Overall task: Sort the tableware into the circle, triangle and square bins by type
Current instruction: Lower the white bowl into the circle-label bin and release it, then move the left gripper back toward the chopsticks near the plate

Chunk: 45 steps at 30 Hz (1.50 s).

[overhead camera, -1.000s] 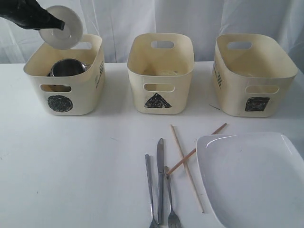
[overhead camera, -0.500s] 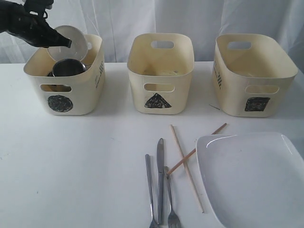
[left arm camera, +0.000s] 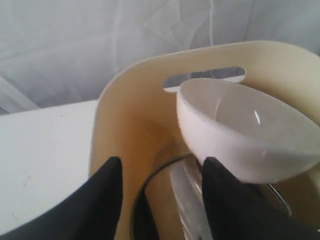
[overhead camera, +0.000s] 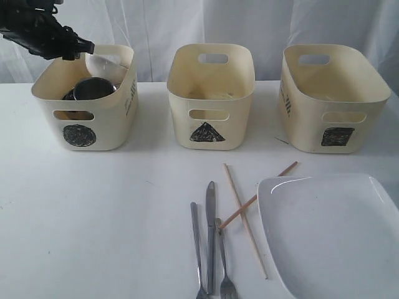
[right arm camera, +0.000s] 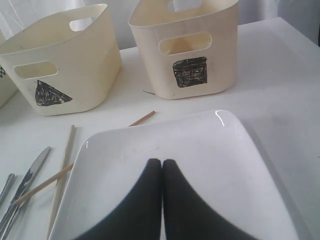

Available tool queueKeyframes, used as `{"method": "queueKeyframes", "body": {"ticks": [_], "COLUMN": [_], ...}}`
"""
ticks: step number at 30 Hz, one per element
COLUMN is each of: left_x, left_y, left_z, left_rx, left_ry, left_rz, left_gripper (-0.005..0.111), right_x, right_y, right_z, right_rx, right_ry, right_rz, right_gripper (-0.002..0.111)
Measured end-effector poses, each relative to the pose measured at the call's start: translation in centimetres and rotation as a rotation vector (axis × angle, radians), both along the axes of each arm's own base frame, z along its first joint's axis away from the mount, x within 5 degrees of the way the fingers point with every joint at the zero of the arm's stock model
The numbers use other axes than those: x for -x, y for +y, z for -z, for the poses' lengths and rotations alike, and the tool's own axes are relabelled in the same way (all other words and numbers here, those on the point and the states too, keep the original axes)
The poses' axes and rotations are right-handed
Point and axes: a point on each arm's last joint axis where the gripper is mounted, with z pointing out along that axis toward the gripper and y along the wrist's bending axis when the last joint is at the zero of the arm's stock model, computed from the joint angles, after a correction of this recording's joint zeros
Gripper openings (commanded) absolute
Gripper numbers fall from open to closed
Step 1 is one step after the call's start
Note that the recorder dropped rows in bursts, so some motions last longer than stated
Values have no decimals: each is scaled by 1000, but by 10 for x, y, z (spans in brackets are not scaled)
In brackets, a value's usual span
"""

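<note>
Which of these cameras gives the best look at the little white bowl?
The left wrist view: the small white bowl fills much of it, close and tilted, inside the circle bin. The exterior view shows only a small pale part of it beside the left gripper. The right wrist view misses it.

left end effector point(left arm camera: 160, 200) held high, jaws parted, right end effector point(right arm camera: 161, 190) with jaws pressed together
</note>
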Motion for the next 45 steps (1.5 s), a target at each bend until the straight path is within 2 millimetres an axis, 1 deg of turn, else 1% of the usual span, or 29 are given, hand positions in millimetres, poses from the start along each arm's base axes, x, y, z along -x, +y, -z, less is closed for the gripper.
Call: {"method": "queueKeyframes", "body": {"ticks": [3,5,7,12,15,19,23,27,31,35,38,41,43,45], "left_x": [7,13,21,51,69,87,101,115,130,152,170,188,199,209], "left_y": [-3,-5,-11,-25,-23,-15,-9,-6,-5,-11,-29,-58,-78,-97], "left_z": [-6,-15,-30,-76,-100,-110,-112,-106,-93,-77,-68,-63,-58,-47], "left_rx": [11,14,9,5,5,-49,-90,-106,-91,-16,74,135,143,130], "left_ry": [39,45,32,-13,-35,-33,-22,12,69,143,185,218,243,284], "left_rz": [2,10,30,85,91,85,81,82,96,182,319,479,565,645], "left_gripper": [53,53,53,53,52,48,48,48,48,48,48,49,50,50], "right_x": [0,0,0,0,0,0,0,0,0,0,0,0,0,0], "right_y": [0,0,0,0,0,0,0,0,0,0,0,0,0,0], "right_z": [0,0,0,0,0,0,0,0,0,0,0,0,0,0], "right_rx": [0,0,0,0,0,0,0,0,0,0,0,0,0,0], "right_ry": [0,0,0,0,0,0,0,0,0,0,0,0,0,0], "right_rz": [0,0,0,0,0,0,0,0,0,0,0,0,0,0], "right_gripper": [0,0,0,0,0,0,0,0,0,0,0,0,0,0]}}
